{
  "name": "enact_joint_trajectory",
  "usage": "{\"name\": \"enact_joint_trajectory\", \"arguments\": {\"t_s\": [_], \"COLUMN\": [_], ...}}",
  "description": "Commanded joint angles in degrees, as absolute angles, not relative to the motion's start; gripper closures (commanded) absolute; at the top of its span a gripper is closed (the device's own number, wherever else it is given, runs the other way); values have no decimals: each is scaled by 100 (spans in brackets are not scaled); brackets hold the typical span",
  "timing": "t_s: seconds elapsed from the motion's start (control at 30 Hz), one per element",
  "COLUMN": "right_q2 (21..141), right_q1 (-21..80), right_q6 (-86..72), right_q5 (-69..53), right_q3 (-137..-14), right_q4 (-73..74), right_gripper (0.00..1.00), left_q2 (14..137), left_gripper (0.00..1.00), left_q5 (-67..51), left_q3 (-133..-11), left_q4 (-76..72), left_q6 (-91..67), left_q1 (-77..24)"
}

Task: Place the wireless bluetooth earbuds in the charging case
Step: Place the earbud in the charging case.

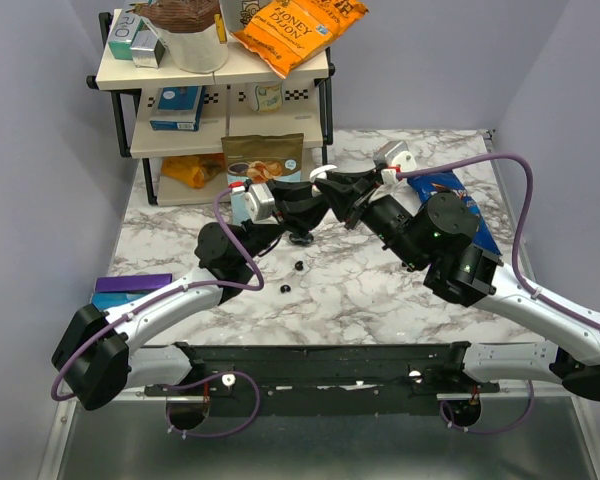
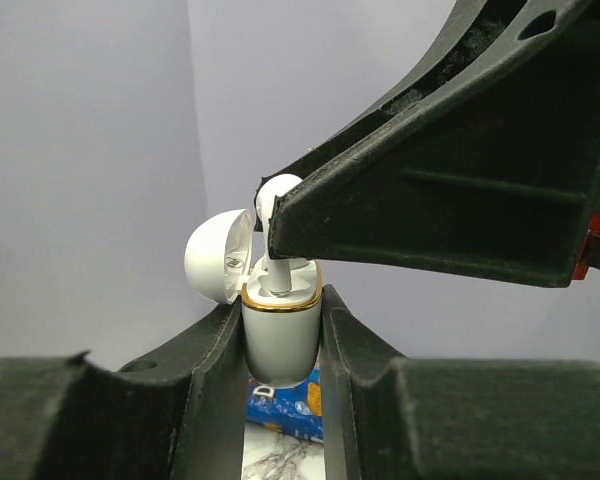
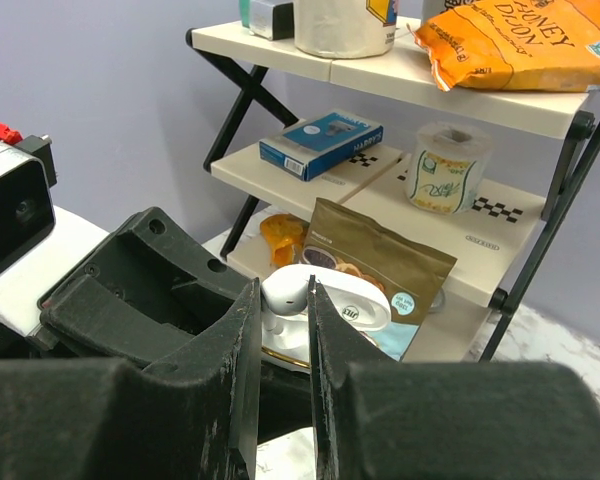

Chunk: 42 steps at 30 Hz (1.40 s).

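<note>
Over the marble table, in front of the shelf rack, I see my left gripper clamping a white charging case upright, with a gold band at its rim and its lid flipped open. My right gripper pinches a white earbud, its stem down in the case's socket. The orange bag on the top shelf reads "HONEY DIJON".

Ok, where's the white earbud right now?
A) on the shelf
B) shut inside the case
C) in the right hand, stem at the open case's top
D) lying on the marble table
C: the right hand pinches the white earbud, its stem meeting the open charging case held in the left hand.
</note>
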State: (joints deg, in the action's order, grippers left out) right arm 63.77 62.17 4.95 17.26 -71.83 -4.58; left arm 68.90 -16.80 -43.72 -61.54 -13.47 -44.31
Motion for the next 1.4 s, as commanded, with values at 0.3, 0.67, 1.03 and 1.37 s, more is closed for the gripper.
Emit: {"name": "enact_joint_trajectory", "arguments": {"t_s": [0.3, 0.67, 1.03, 1.37], "right_q2": [6319, 6398, 6486, 6442], "right_q1": [6258, 6258, 6258, 6249], "right_q6": [431, 369, 299, 264], "right_q5": [1960, 1872, 1968, 2180], "right_q3": [-7075, -7119, -7269, -7330], "right_q4": [-360, -343, -141, -79], "right_gripper": [99, 99, 75, 52], "left_q2": [6741, 6741, 6741, 6732], "left_gripper": [100, 100, 100, 100], "left_q5": [-1802, -1819, -1793, -1775], "left_q3": [-4447, -4456, -4430, -4395], "left_q4": [-6416, -6477, -6521, -6521], "left_q6": [-1292, -1310, -1310, -1309], "left_q1": [-4412, -4412, -4412, -4412]}}
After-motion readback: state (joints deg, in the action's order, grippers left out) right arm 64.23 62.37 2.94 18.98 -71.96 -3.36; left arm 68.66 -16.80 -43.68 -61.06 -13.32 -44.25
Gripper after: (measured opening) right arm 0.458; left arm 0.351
